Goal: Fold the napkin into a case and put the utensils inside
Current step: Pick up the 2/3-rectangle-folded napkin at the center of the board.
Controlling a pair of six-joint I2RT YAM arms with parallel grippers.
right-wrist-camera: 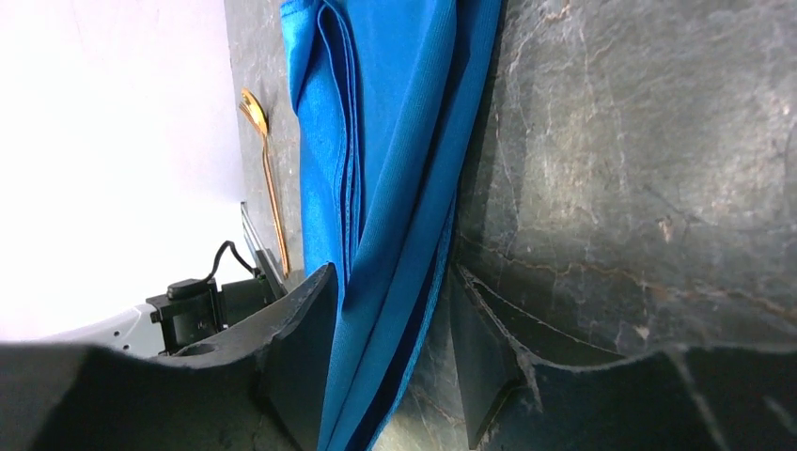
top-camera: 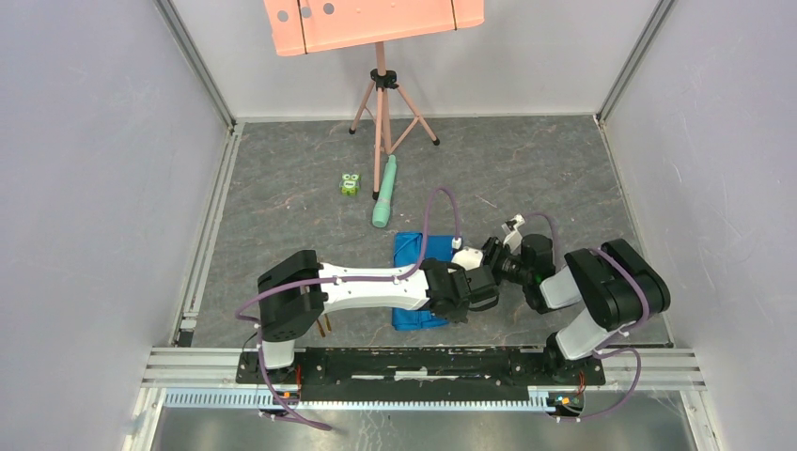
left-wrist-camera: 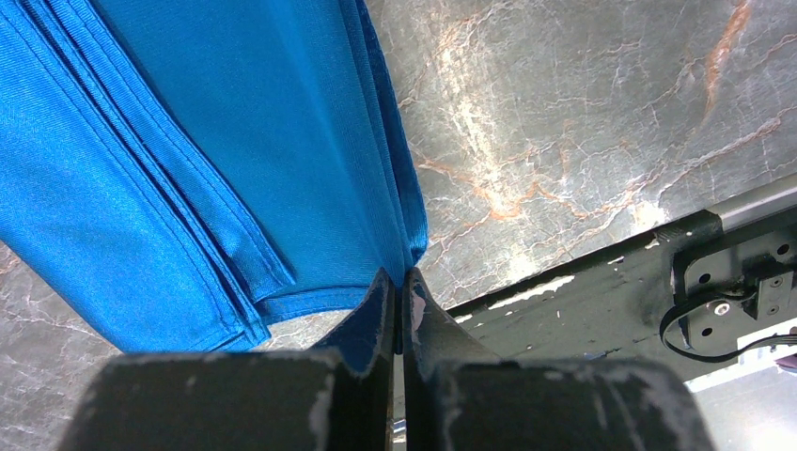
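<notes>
The bright blue napkin lies folded in several layers into a broad rectangle on the dark table, partly hidden under my left arm. My left gripper reaches across it, and its jaws are shut on the near corner of the napkin. My right gripper is open, and its fingers straddle the layered edge of the napkin without clamping it. Two gold utensils lie on the table beyond the cloth. Gold handle ends show by the left arm's base.
A pale green tube and a small green toy lie behind the napkin. A pink tripod with a pink board stands at the back. A metal rail runs along the near edge, and grey walls stand on both sides.
</notes>
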